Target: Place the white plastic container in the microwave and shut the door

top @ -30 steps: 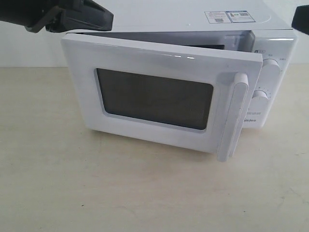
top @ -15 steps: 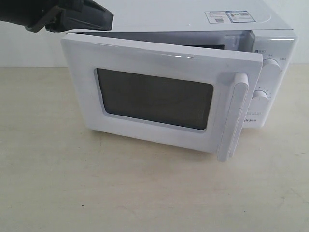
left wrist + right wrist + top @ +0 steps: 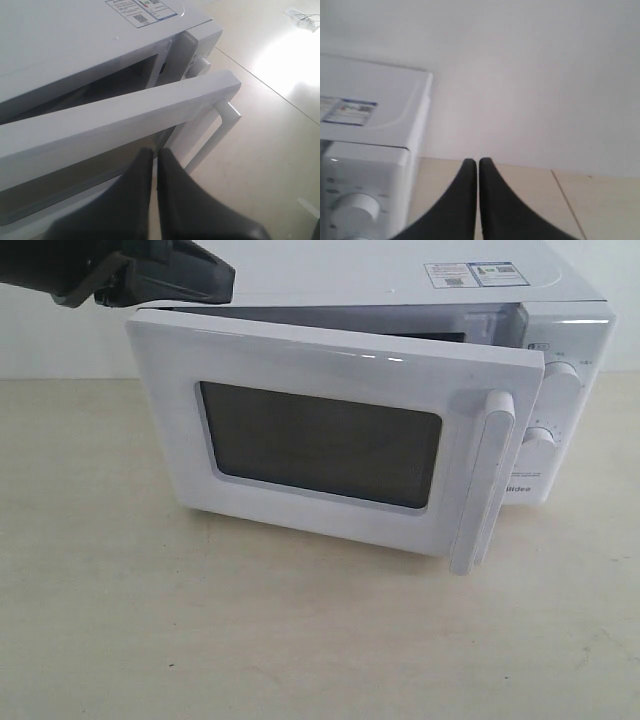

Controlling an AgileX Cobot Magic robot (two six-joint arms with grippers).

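Observation:
The white microwave [image 3: 400, 285] stands at the back of the table, its door [image 3: 320, 445] ajar by a narrow gap, with the bar handle [image 3: 485, 480] on the swinging edge. My left gripper [image 3: 225, 280] is shut and empty, up by the door's hinge-side top corner. In the left wrist view that gripper [image 3: 156, 150] lies just outside the door's top edge [image 3: 125, 117]; whether it touches, I cannot tell. My right gripper [image 3: 478, 161] is shut on nothing, raised beside the microwave's dial side [image 3: 375, 100]. The white plastic container is out of view.
Two round dials [image 3: 560, 380] and the Midea logo sit to the right of the door. A sticker [image 3: 475, 274] lies on the microwave's top. The beige table [image 3: 300, 640] stretches in front, with a white wall [image 3: 530, 75] behind.
A dark piece of the right arm at the exterior view's top right corner has left the picture. The door and left gripper have not moved.

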